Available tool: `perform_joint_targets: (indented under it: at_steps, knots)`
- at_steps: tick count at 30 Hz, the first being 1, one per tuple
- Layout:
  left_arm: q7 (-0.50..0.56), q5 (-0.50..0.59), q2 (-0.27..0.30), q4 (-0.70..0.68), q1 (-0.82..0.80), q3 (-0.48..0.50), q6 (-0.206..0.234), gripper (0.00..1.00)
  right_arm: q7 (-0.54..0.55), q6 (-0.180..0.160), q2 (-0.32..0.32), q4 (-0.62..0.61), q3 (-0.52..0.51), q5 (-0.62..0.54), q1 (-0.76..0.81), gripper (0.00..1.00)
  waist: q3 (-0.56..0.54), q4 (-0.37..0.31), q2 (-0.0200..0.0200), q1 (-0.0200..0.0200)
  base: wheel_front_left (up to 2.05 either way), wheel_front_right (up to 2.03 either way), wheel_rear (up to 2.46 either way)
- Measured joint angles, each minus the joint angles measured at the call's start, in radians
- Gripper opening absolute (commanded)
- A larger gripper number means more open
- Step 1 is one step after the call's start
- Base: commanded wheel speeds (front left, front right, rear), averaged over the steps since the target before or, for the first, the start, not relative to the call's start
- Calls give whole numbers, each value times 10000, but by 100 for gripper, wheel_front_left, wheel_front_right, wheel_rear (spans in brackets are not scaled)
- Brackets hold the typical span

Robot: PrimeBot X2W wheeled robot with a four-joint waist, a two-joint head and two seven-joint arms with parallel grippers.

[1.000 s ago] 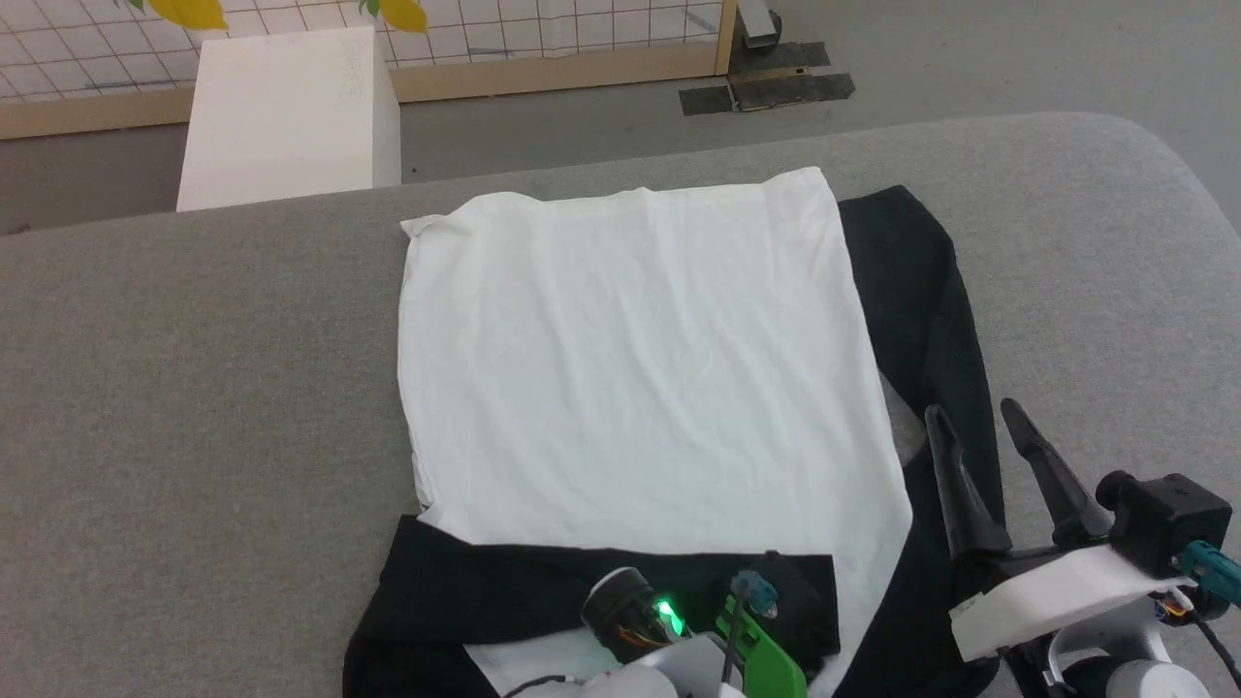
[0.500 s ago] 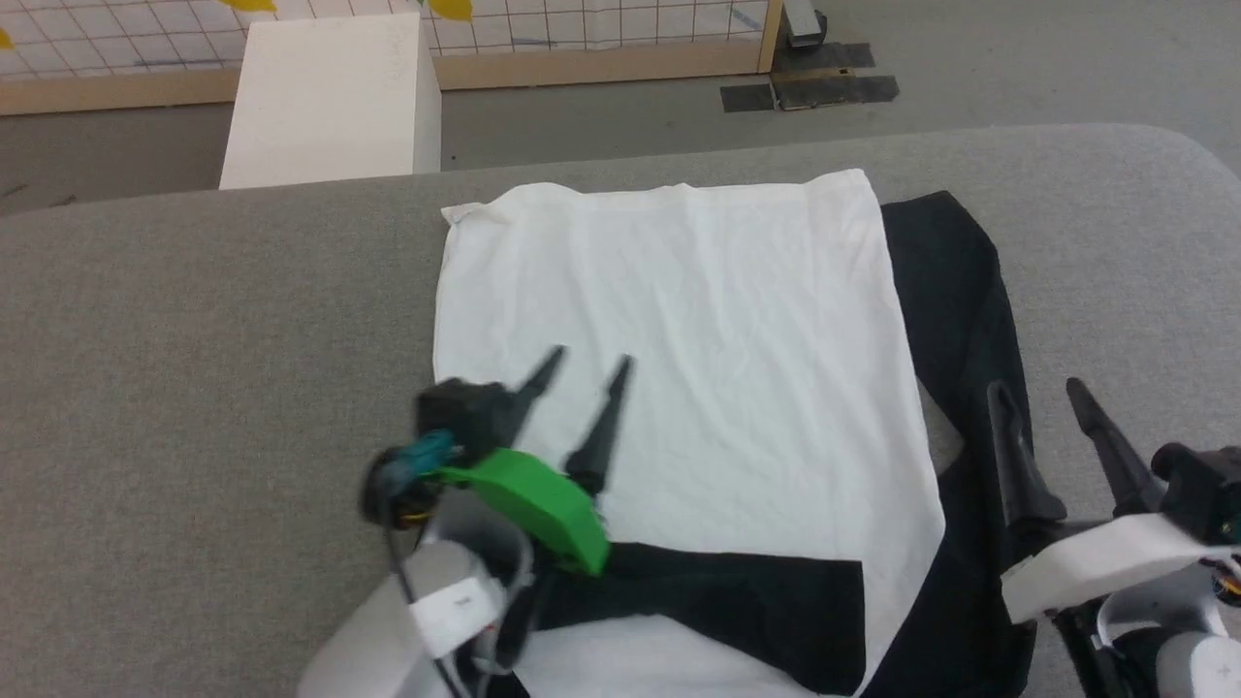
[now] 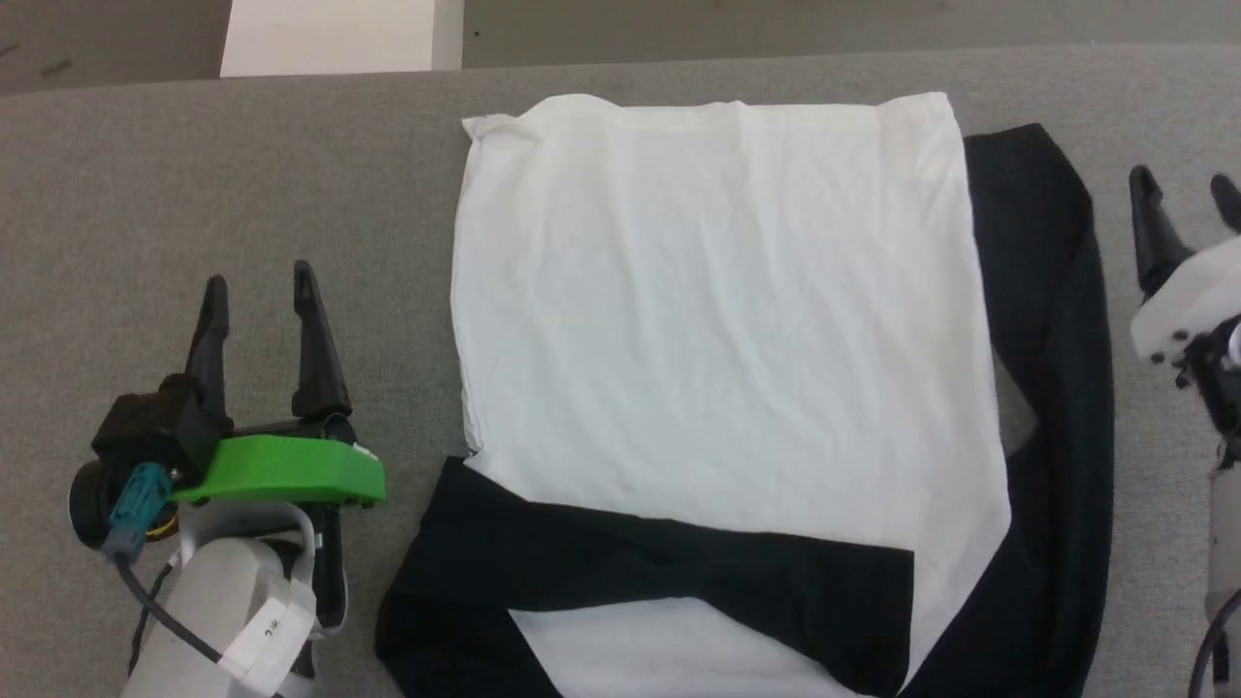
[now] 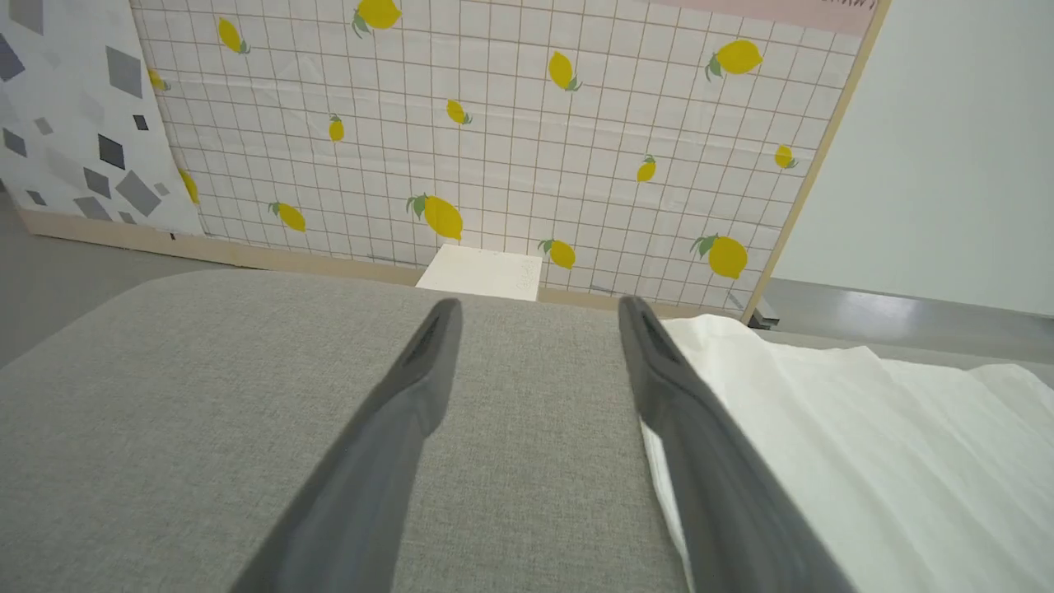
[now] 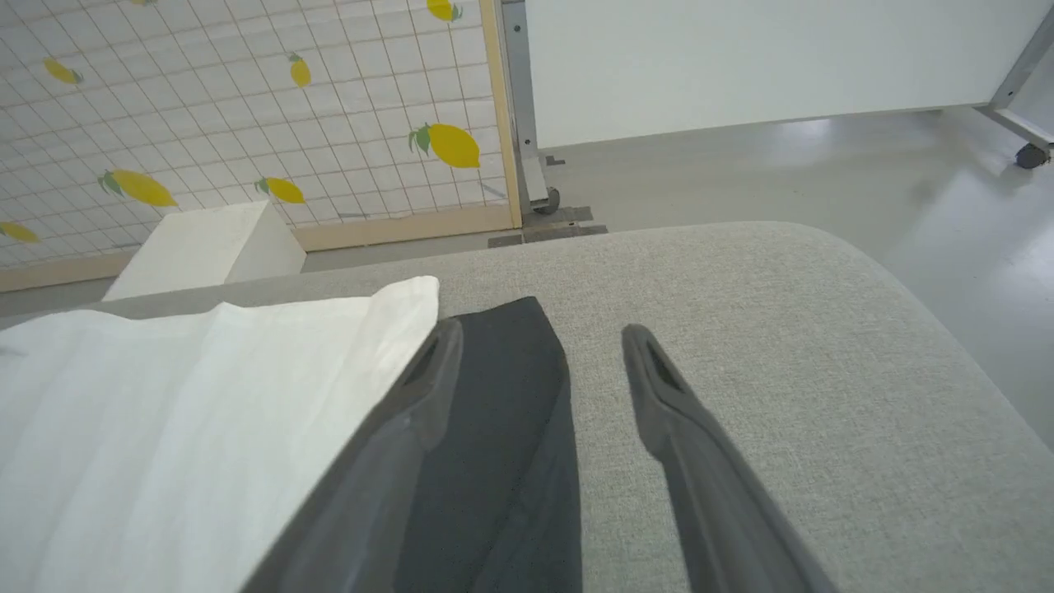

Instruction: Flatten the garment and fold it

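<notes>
1. The grey padded surface (image 3: 242, 174) carries the whole job; the garment (image 3: 717, 310) lies on its middle, plain white side up and spread nearly flat, with only light wrinkles. Flattening looks largely done.
2. The white body has not been folded over itself, so the main folds appear to remain.
3. The black sleeve on the robot's right (image 3: 1057, 388) lies out beside the body in a long curve, not yet brought in. Folding it across is probably the next step.
4. The black sleeve on the robot's left (image 3: 659, 567) is laid across the near end of the white body, so one sleeve fold looks done.
5. A white block (image 3: 330, 39) stands on the floor beyond the surface. Whether it is a container, or holds anything, cannot be told.
6. The left gripper (image 3: 259, 274) is over bare grey surface just beside the garment's left edge, fingers spread, holding nothing.
7. The right gripper (image 3: 1183, 179) is over the grey surface just outside the right sleeve, fingers likewise spread and empty.
</notes>
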Motion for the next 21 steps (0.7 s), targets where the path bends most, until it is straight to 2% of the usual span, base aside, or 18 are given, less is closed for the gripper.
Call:
perform_joint_targets:
  at_steps: [4, 11, 20, 21]
  knots:
    - [0, 585, -485, -420, 99, 773, -433, 100, 759, 0, -407, 1139, -209, -98, -1423, 100, 676, 217, 0, 1, 0, 0, 0]
    - [0, 1442, -1248, -660, 82, 1423, -1239, 100, 1889, 0, -928, 2420, -416, -483, -2986, 100, 1854, 635, 0, 1, 0, 0, 0]
    - [0, 2134, -1824, -568, -150, 1958, -2057, 100, 3010, 0, -1120, 3135, -627, -832, -4213, 100, 2884, 1098, 0, 2, 0, 0, 0]
    - [0, 2245, -1898, -568, -171, 1967, -2130, 100, 3164, 0, -1151, 3177, -725, -872, -4321, 75, 2927, 1157, 0, 2, 0, 0, 0]
